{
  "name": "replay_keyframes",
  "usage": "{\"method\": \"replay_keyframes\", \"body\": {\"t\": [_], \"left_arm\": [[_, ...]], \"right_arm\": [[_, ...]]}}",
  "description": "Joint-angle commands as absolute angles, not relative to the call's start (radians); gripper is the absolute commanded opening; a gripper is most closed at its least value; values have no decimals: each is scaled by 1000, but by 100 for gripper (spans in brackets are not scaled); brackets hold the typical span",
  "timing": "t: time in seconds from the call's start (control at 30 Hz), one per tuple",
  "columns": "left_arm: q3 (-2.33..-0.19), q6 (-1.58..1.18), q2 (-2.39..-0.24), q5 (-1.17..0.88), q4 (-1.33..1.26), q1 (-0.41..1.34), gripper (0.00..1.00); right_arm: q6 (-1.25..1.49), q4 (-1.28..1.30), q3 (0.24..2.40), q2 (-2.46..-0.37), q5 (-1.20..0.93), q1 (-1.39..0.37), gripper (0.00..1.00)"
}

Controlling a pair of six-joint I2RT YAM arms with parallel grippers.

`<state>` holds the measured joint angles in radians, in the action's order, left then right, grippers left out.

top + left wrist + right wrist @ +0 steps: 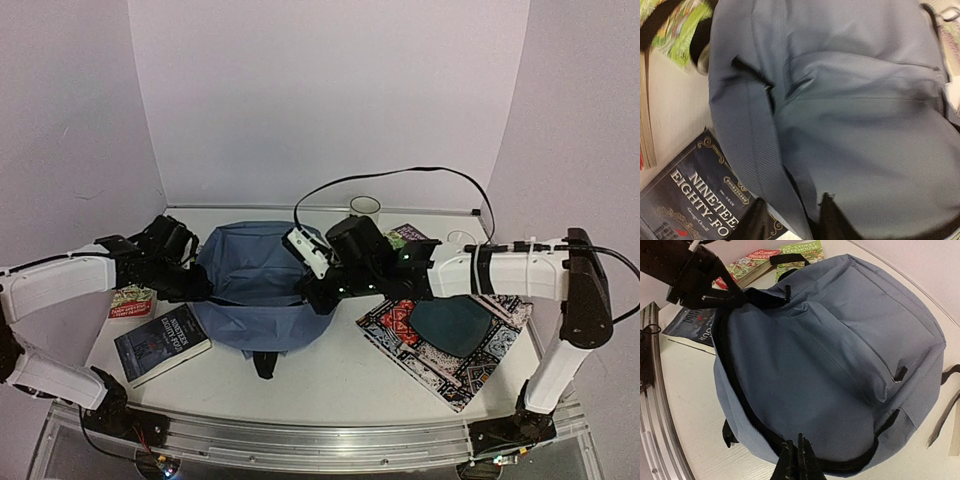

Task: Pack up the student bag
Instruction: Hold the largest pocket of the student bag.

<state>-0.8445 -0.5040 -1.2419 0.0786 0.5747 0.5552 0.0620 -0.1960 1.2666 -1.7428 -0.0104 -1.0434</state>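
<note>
Backpack lies on the table beside a paperback; closed right gripper pinches its zip edge, apparently to steady it, while left gripper, jaws parted, straddles the opposite rim.

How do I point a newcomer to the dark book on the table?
Find the big blue backpack in the middle of the table. At its near-left corner a dark book lies flat, face up. Its navy cover with white lettering, Nineteen Eighty-Four, sets it apart from the red-and-green book lying further back on the same side.
</note>
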Motion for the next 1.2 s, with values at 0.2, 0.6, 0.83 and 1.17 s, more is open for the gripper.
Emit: {"method": "replay_keyframes", "body": {"t": [0.2,0.6,0.83,1.17], "left_arm": [[-944,-140,-1107,-245,400,630,67],[-914,49,-1292,-372,199,766,72],[-919,98,-1392,-370,119,828,71],[-850,48,-1422,-309,-52,847,64]], "right_arm": [[105,-179,1364,-1789,-69,-1050,0],[154,-181,1367,-1792,-50,-1049,0],[190,-184,1352,-1785,-40,-1047,0],[236,-190,1335,-1758,-29,-1031,0]]}}
